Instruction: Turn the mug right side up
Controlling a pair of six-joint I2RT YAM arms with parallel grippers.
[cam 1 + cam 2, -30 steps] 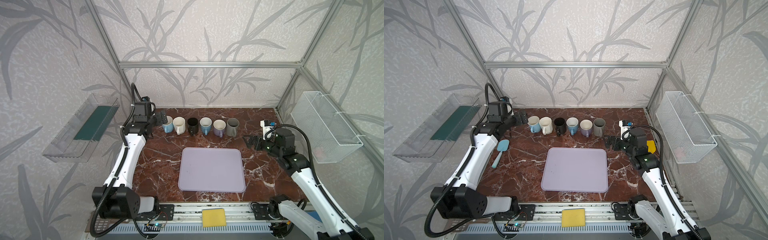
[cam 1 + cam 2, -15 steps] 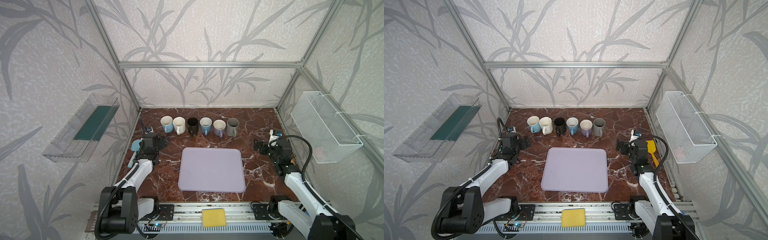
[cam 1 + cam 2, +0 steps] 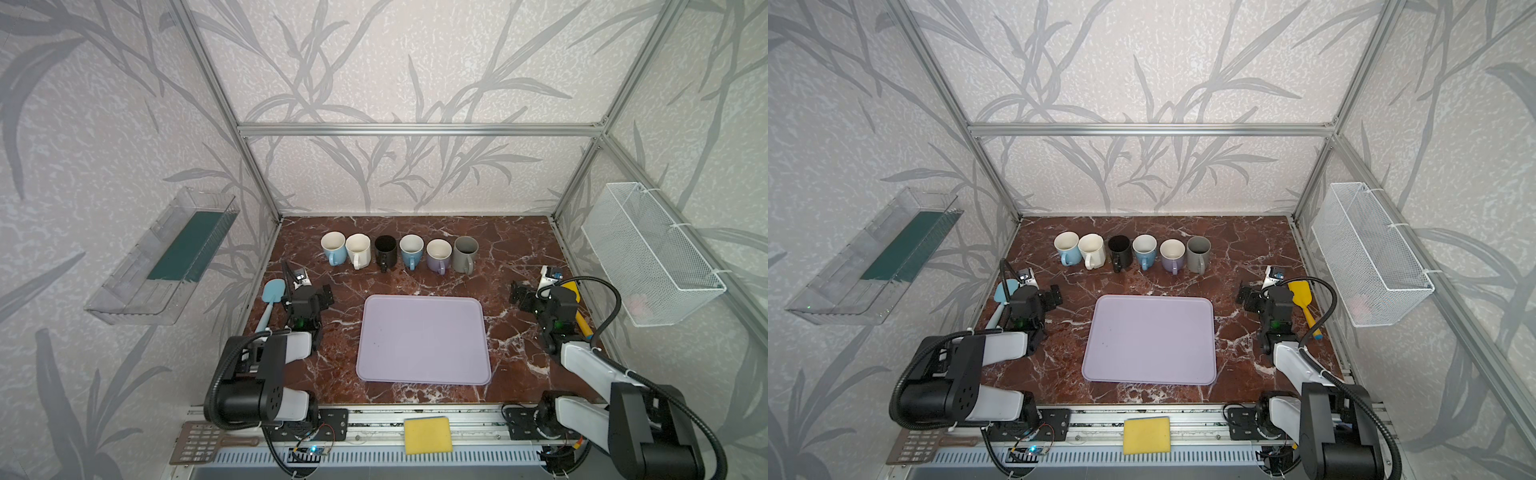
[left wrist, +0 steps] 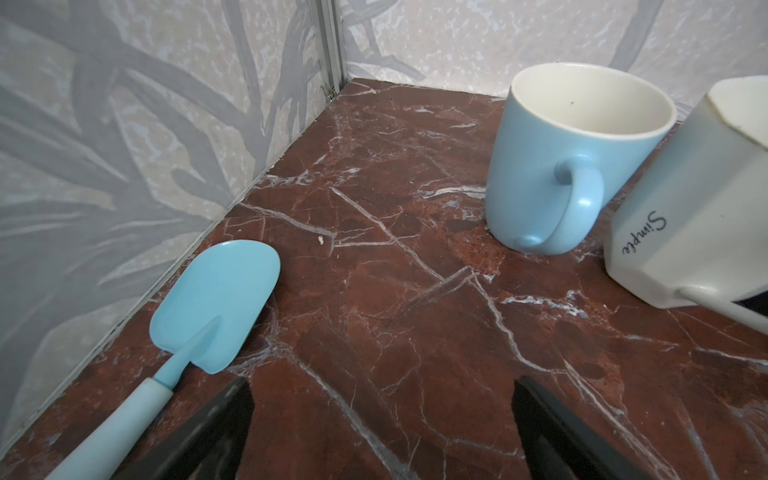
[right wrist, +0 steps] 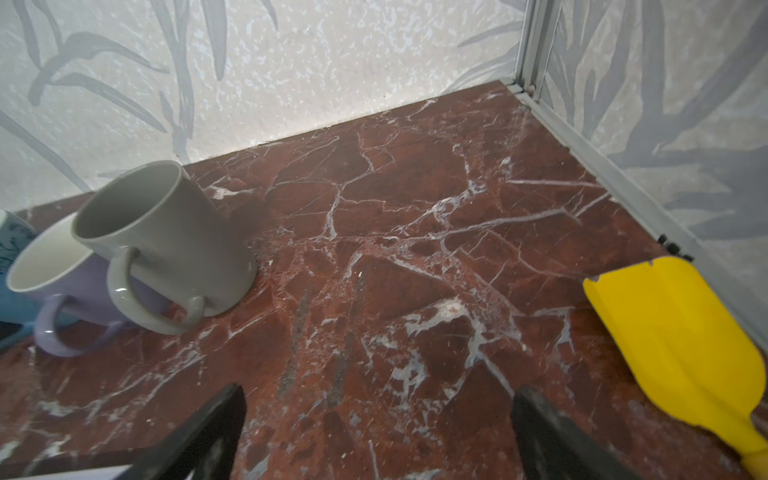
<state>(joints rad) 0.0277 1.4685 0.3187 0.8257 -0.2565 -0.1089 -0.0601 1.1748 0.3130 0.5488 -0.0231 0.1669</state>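
Several mugs stand in a row at the back of the marble table, all mouth up with handles toward the front: light blue (image 3: 333,247), cream (image 3: 358,249), black (image 3: 385,249), blue (image 3: 411,249), purple (image 3: 439,254), grey (image 3: 465,253). My left gripper (image 3: 322,296) rests low, left of the mat, open and empty. The left wrist view shows its jaws wide apart (image 4: 382,390), short of the light blue mug (image 4: 552,166). My right gripper (image 3: 521,296) sits right of the mat, open and empty (image 5: 376,395), with the grey mug (image 5: 174,232) ahead of it.
A lilac mat (image 3: 422,338) lies mid-table. A light blue spatula (image 3: 272,293) lies along the left wall and a yellow spatula (image 3: 575,305) along the right. A yellow sponge (image 3: 428,434) sits on the front rail. A wire basket (image 3: 652,253) hangs on the right wall and a clear tray (image 3: 166,257) on the left.
Both arms have drawn back from near the mug row and come down low on either side of the mat. The mugs have not moved.
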